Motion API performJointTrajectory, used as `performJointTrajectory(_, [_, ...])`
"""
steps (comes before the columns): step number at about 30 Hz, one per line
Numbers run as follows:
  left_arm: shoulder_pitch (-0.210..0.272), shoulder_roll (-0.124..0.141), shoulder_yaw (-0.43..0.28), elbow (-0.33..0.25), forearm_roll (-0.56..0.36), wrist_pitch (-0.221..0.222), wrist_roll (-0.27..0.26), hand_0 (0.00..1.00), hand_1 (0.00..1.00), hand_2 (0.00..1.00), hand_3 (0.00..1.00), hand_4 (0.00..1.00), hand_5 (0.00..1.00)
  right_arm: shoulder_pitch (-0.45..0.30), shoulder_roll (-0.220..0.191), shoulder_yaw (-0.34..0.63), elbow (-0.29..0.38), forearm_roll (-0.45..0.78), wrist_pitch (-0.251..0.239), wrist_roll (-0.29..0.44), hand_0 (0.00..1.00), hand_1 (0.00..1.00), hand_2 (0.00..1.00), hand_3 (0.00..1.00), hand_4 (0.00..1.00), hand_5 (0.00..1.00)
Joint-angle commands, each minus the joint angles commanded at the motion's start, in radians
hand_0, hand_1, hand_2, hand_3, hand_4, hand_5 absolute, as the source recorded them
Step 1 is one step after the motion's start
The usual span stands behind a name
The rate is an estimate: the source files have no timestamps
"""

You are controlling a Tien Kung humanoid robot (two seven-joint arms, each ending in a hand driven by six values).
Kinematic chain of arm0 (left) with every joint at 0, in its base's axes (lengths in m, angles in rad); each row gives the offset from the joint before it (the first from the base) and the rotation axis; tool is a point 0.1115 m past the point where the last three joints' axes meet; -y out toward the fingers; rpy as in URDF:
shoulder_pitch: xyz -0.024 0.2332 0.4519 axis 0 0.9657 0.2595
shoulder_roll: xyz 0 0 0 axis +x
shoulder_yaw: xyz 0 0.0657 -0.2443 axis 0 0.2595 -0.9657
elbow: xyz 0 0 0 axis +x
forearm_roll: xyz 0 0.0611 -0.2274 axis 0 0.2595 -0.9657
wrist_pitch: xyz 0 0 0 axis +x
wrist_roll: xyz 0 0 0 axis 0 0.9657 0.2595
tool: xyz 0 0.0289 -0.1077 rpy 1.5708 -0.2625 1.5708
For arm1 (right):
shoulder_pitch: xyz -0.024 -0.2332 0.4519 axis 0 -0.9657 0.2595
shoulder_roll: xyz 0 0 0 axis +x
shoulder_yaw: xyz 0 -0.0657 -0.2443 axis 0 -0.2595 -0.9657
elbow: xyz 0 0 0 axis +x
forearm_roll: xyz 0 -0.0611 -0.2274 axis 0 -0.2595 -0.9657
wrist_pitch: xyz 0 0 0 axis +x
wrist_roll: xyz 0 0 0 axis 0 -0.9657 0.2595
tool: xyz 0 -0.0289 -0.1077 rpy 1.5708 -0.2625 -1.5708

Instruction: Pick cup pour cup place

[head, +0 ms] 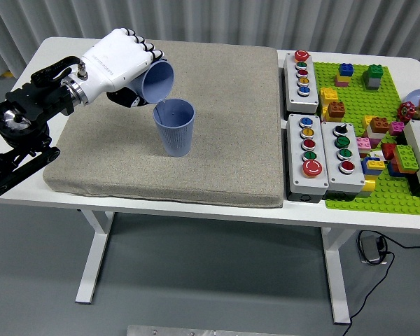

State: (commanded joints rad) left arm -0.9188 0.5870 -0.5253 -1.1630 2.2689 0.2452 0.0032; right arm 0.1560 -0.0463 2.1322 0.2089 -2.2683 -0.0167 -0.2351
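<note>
Overhead, left hand with tipped cup above upright cup.

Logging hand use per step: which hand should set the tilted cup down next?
Left. The left hand already grips the tilted cup above the upright cup on the mat; the right hand isn't in view.

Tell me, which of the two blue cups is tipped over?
The cup gripped in the left robot hand is tilted, mouth down; the other cup stands upright on the mat.
</note>
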Motion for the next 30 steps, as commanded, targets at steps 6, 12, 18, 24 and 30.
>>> performJointTrajectory(6, [0.004, 0.0, -0.003, 0.001, 0.0, -0.002, 0.001, 0.475, 0.477, 0.5, 0.52, 0.711, 0.077, -0.004, 0.001, 0.0, 0.0, 0.0, 0.0, 0.0, 0.693, 0.66, 0.603, 0.592, 0.002, 0.256])
performJointTrajectory(12, [0.004, -0.001, -0.004, 0.001, 0.0, -0.001, 0.004, 0.476, 0.477, 0.501, 0.521, 0.709, 0.072, -0.005, 0.0, 0.0, 0.0, -0.001, 0.0, 0.001, 0.693, 0.66, 0.602, 0.592, 0.002, 0.257])
performJointTrajectory(18, [0.001, 0.0, -0.004, -0.001, 0.0, -0.001, 0.006, 0.476, 0.478, 0.501, 0.521, 0.708, 0.071, -0.002, 0.0, -0.005, 0.0, 0.006, -0.001, 0.001, 0.693, 0.66, 0.602, 0.592, 0.002, 0.257])
performJointTrajectory(24, [-0.003, -0.003, 0.002, 0.0, 0.0, 0.0, 0.007, 0.476, 0.478, 0.502, 0.52, 0.706, 0.067, 0.001, 0.0, -0.006, -0.001, 0.003, -0.001, 0.001, 0.693, 0.66, 0.603, 0.592, 0.002, 0.256])
performJointTrajectory(30, [-0.004, -0.005, 0.007, -0.001, 0.0, -0.001, 0.008, 0.477, 0.479, 0.502, 0.521, 0.705, 0.064, 0.001, 0.001, -0.004, -0.001, 0.002, -0.001, 0.001, 0.693, 0.661, 0.603, 0.593, 0.002, 0.255])
